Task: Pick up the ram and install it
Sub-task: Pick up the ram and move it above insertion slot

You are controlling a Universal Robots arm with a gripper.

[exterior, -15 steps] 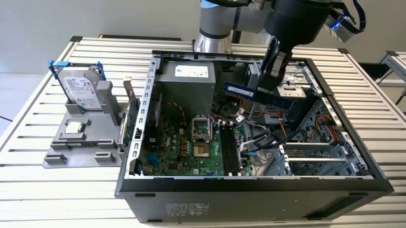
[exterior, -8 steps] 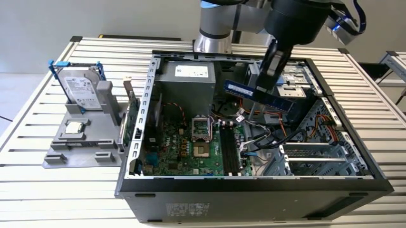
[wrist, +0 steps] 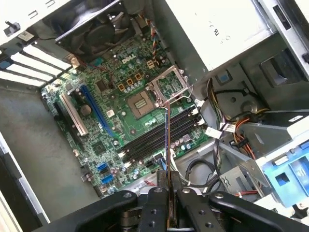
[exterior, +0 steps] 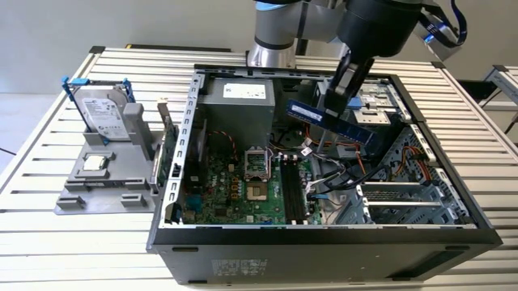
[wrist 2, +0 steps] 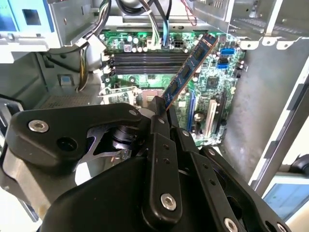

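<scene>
My gripper [exterior: 336,116] is shut on the ram [exterior: 324,120], a long dark stick with black chips. It hangs tilted in the air above the open computer case [exterior: 324,233], apart from the motherboard [exterior: 235,188]. In the second wrist view the ram [wrist 2: 189,67] slants out from between the black fingers [wrist 2: 159,121] over the board. In the first wrist view the ram [wrist: 166,140] is seen edge-on, a thin line rising from the gripper [wrist: 169,191] across the black memory slots [wrist: 154,137]. The memory slots [exterior: 292,188] lie below it, to the exterior view's left.
A grey stand [exterior: 101,182] at the exterior view's left holds a silver hard drive [exterior: 105,112] in a blue-tabbed frame and a small square CPU chip [exterior: 96,162]. Inside the case are the power supply [exterior: 239,103], the open CPU socket [exterior: 255,163], loose cables [exterior: 332,176] and drive bays [exterior: 380,103].
</scene>
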